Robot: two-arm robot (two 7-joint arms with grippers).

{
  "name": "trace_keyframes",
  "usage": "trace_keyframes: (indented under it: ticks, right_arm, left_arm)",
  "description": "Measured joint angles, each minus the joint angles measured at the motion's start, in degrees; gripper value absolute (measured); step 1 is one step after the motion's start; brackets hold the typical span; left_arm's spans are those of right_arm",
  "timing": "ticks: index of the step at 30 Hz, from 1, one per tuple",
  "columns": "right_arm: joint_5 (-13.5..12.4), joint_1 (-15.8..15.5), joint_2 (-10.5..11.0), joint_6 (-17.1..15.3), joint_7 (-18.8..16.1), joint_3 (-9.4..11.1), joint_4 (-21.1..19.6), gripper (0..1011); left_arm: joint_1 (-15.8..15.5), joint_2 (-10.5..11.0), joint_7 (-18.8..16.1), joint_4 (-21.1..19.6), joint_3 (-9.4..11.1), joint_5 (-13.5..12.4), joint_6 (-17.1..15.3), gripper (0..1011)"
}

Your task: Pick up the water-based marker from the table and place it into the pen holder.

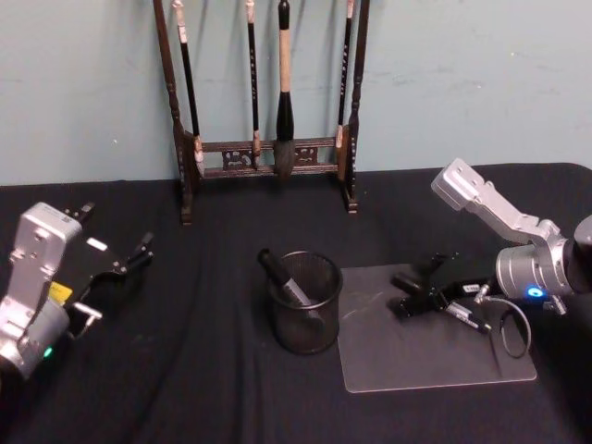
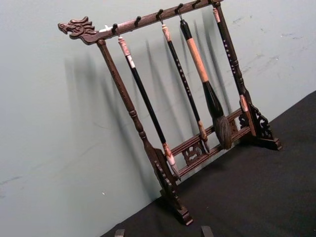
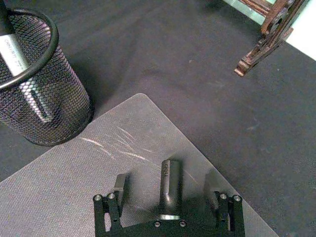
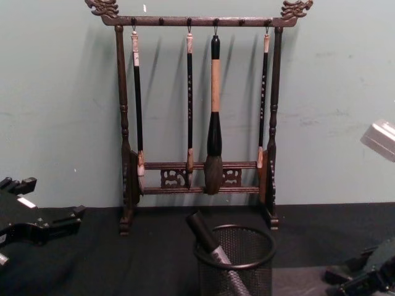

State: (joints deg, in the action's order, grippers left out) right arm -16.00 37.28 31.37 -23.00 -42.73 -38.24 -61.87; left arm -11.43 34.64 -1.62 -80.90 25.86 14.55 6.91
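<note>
The pen holder (image 1: pixel 305 319) is a black wire-mesh cup standing left of a clear mat (image 1: pixel 435 356). One grey marker with a black cap (image 1: pixel 282 276) leans inside it, also seen as the marker (image 4: pixel 210 243) in the pen holder (image 4: pixel 237 262). My right gripper (image 1: pixel 418 289) hangs low over the mat, open. In the right wrist view a dark marker (image 3: pixel 170 173) lies on the mat between the spread fingers (image 3: pixel 118 183), apart from both. The pen holder (image 3: pixel 39 98) stands close ahead. My left gripper (image 1: pixel 129 264) is parked at the far left, open and empty.
A tall dark wooden brush rack (image 1: pixel 268 166) with several hanging brushes stands at the back against the wall, behind the pen holder. The black tablecloth (image 1: pixel 185 370) is bare between the left arm and the cup.
</note>
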Motion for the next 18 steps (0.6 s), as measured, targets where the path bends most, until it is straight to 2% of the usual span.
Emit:
trace_keyframes:
  ticks: [18]
  right_arm:
    - [0.09, 0.03, -0.32, -0.06, 0.02, 0.10, 0.48, 993]
  left_arm:
    - [0.00, 0.00, 0.00, 0.00, 0.00, 0.00, 0.00, 1001]
